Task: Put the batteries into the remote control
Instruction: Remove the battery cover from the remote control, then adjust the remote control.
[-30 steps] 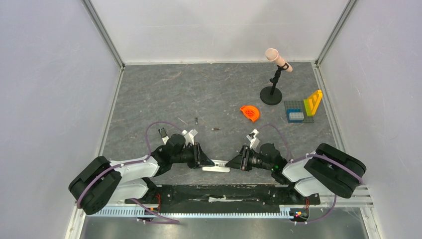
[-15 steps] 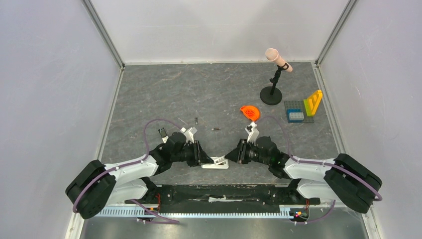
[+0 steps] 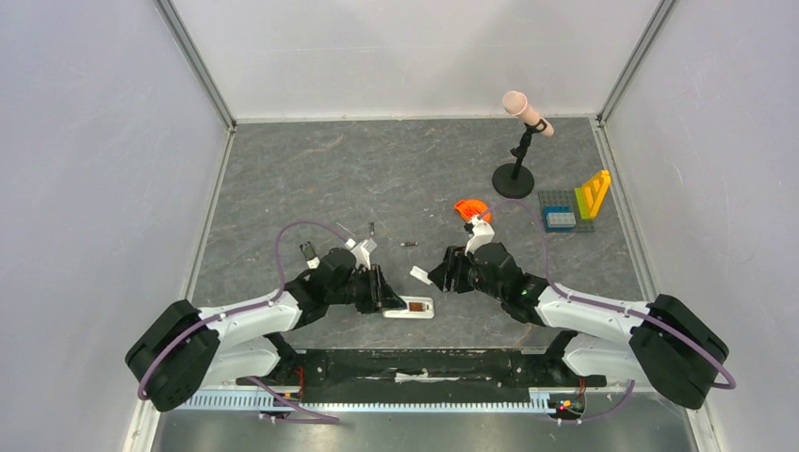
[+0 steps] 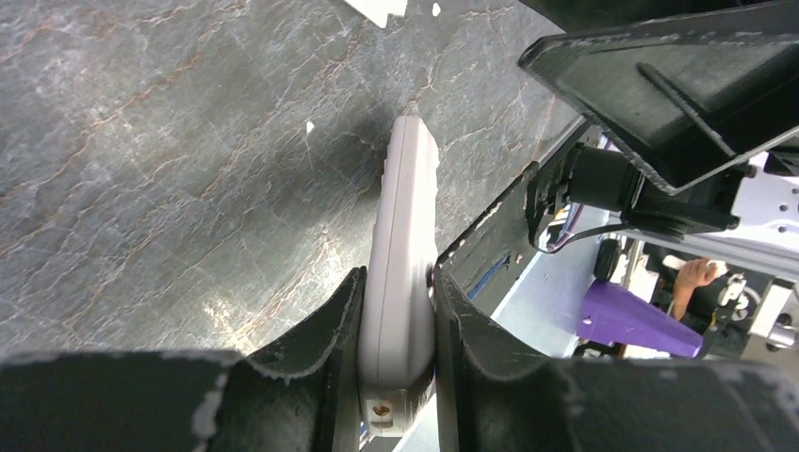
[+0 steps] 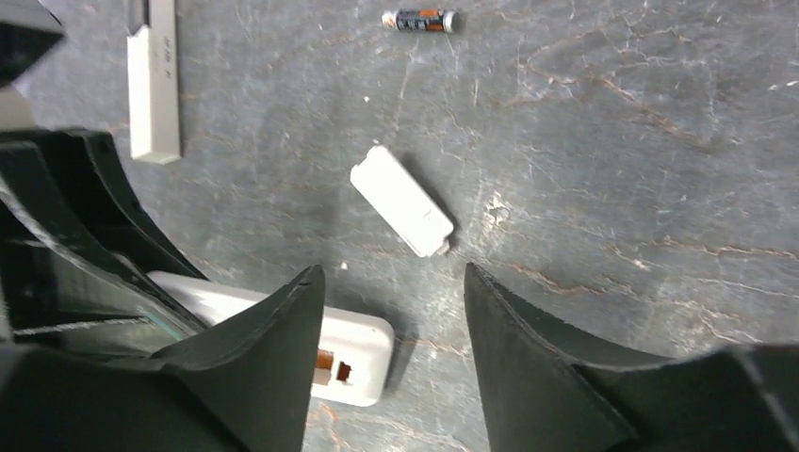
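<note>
The white remote control (image 3: 415, 308) lies near the table's front edge, and my left gripper (image 3: 388, 303) is shut on its left part. In the left wrist view the remote control (image 4: 407, 217) sits pinched between both fingers of the left gripper (image 4: 398, 282). Its free end (image 5: 356, 356) shows an open recess with an orange contact. A small white cover (image 5: 402, 201) lies flat on the table just beyond it. My right gripper (image 5: 391, 273) hovers open over that spot, nothing between its fingers. One battery (image 5: 419, 20) lies farther back, and another battery (image 3: 371, 227) is to its left.
An orange disc-like object (image 3: 474, 211) sits just behind the right wrist. A microphone on a black stand (image 3: 514, 177) and a grey plate with coloured bricks (image 3: 573, 209) stand at the back right. The black rail (image 3: 424, 363) runs along the near edge.
My right gripper has drawn back from the remote's right end, away from the front edge, and opened. The white cover now lies loose on the table and the recess is exposed. Left gripper unchanged.
</note>
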You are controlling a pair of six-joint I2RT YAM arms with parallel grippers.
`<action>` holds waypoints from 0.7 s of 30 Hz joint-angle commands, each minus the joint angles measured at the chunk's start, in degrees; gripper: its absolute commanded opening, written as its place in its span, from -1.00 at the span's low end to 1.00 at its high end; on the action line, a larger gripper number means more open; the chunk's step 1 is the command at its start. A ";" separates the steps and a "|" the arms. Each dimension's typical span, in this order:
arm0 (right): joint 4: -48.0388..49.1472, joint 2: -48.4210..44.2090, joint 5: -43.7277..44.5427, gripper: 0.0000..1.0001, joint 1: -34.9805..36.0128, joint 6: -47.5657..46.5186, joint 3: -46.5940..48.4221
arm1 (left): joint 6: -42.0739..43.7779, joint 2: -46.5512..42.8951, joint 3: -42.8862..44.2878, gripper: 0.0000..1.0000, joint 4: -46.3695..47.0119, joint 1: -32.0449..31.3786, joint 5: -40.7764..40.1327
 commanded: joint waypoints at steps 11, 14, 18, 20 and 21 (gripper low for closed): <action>-8.32 -11.36 -33.38 0.79 0.04 -23.55 5.66 | 23.82 -8.40 16.51 -0.96 -27.08 -0.42 12.46; -10.46 -11.95 -41.52 0.80 0.07 -26.82 6.86 | 29.00 -10.33 20.70 -0.96 -31.05 -0.42 16.54; -10.44 -12.25 -47.07 0.71 0.06 -27.46 7.72 | 34.35 -10.17 23.87 -0.96 -34.56 -0.42 21.62; -10.42 -12.10 -49.57 0.55 0.06 -27.00 8.34 | 36.64 -9.56 25.39 -0.96 -36.62 -0.41 22.74; -10.36 -12.17 -50.32 0.45 0.15 -26.80 8.39 | 37.41 -9.36 26.18 -0.96 -37.03 -0.42 23.56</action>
